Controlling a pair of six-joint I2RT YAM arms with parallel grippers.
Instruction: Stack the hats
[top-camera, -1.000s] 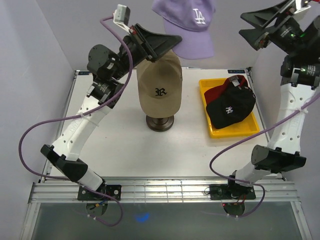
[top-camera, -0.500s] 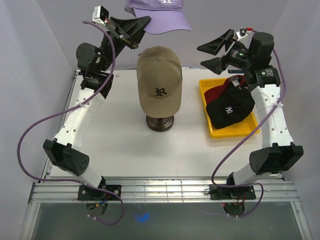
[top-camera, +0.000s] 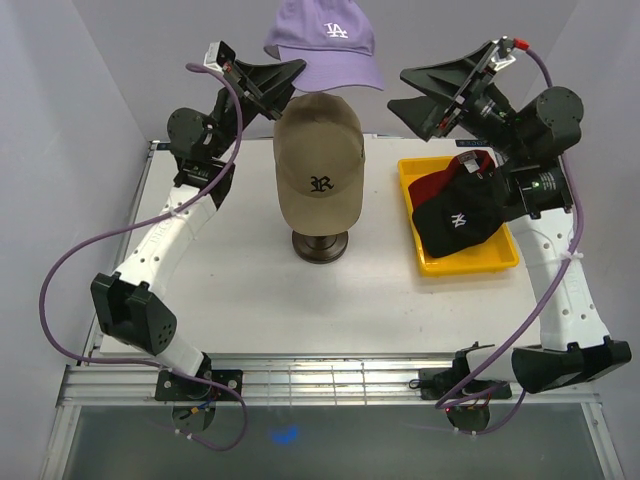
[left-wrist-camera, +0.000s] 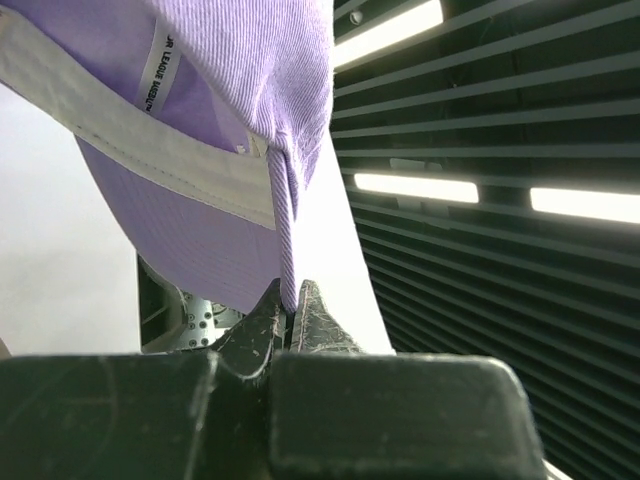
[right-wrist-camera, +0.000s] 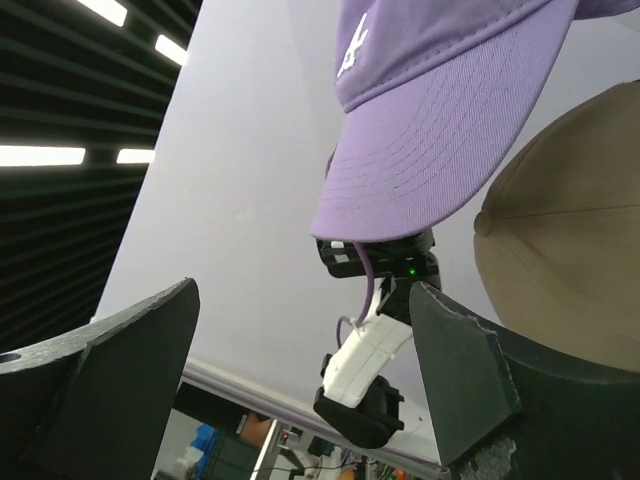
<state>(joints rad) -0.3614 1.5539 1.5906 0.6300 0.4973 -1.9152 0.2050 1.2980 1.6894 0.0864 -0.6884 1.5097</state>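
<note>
My left gripper (top-camera: 296, 68) is shut on the side edge of the lavender "LA" cap (top-camera: 325, 45) and holds it high above the tan "R" cap (top-camera: 319, 160), which sits on the mannequin head. In the left wrist view the lavender fabric (left-wrist-camera: 240, 120) is pinched between my fingertips (left-wrist-camera: 290, 305). My right gripper (top-camera: 418, 92) is open and empty, raised to the right of the lavender cap; its wrist view shows the lavender brim (right-wrist-camera: 430, 160) and the tan cap (right-wrist-camera: 570, 260). The black "NY" cap (top-camera: 460, 220) lies on the red cap (top-camera: 440, 183) in the yellow tray.
The yellow tray (top-camera: 505, 255) stands at the right of the white table. The mannequin's dark round base (top-camera: 320, 245) stands in the middle. Grey walls enclose the left and back sides.
The left arm has brought the lavender cap down and a little right, so its "LA" front shows again. The right gripper has moved left, toward the cap.
</note>
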